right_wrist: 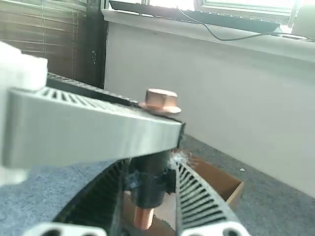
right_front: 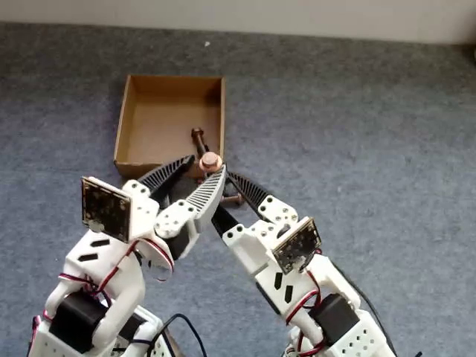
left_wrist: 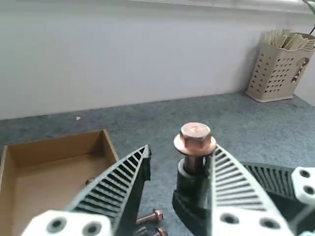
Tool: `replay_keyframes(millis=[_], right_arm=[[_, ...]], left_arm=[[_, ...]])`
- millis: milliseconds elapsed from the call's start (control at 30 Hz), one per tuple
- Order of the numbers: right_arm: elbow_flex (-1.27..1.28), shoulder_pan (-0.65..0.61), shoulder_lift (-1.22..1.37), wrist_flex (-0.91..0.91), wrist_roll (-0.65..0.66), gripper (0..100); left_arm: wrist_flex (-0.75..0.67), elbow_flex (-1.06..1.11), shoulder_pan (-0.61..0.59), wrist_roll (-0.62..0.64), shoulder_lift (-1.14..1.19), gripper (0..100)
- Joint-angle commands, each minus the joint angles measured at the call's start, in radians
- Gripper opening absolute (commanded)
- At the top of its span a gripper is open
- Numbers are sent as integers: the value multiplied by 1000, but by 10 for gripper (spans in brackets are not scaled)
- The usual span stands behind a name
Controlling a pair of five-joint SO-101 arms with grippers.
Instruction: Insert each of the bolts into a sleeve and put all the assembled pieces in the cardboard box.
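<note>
— Where is the bolt (right_wrist: 160, 101)?
— In the sleeve (right_wrist: 147, 182), pinched by the right gripper (right_wrist: 150, 169) above the near right corner of the cardboard box (right_front: 130, 104).
— Risk?
— The left gripper (left_wrist: 180, 150), spread beside it, can knock it loose.

No lettering, number, label or sign can be read on anything here, neither on the plain brown cardboard box (right_front: 160, 119) nor on the small circuit boards (right_front: 106, 207) mounted at the two arms' wrists.
</note>
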Motion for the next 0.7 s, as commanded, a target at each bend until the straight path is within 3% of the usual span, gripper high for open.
replay_keyframes(millis=[0,133,267,433,667], right_arm=[[-91,13,-41,-59,9,4],[-88,15,-33,-50,9,4],[-79,70,-31,51,3,4],[-73,117,-30,182,3,4],[-137,122,183,245,6,4]], left_arm=[[157,-101,-15,-2,8,255],[215,-151,-105,-6,8,280],[216,-145,-228,-120,7,264],[232,-133,-453,-132,7,210],[245,61,-682,-130,7,193]])
